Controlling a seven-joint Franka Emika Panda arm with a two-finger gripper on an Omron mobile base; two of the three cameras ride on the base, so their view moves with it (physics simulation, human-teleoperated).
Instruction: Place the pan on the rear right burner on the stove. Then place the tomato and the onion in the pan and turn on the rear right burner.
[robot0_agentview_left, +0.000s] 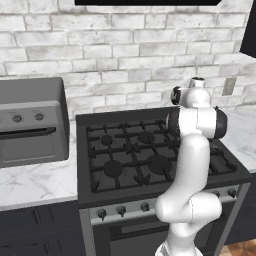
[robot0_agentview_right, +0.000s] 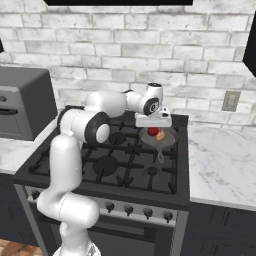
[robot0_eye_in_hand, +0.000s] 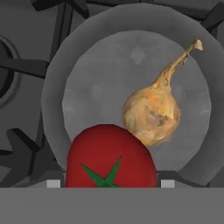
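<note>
No readable text, labels, brands, numbers or signs anywhere. Stove (robot0_agentview_left: 150, 150) front panel and knobs unmarked. Countertop oven (robot0_agentview_left: 31, 122) dials and face blank. Wall outlet (robot0_agentview_right: 230, 101) plain. Nothing printed on pan (robot0_eye_in_hand: 131, 78), tomato (robot0_eye_in_hand: 109, 157) or onion (robot0_eye_in_hand: 153, 111).

Back wall (robot0_agentview_left: 125, 45) of whitewashed brick, with a pale outlet plate (robot0_agentview_right: 230, 101) on its right part. White marble countertop (robot0_agentview_right: 220, 160) runs on both sides of the cooking range over dark lower cabinets (robot0_agentview_left: 35, 227); a grey countertop oven box (robot0_agentview_left: 30, 122) sits at left against the wall. A patch of reddish tile floor (robot0_agentview_left: 240, 248) shows at the lower corner, and a dark hood edge (robot0_agentview_left: 145, 2) crosses the top.
</note>
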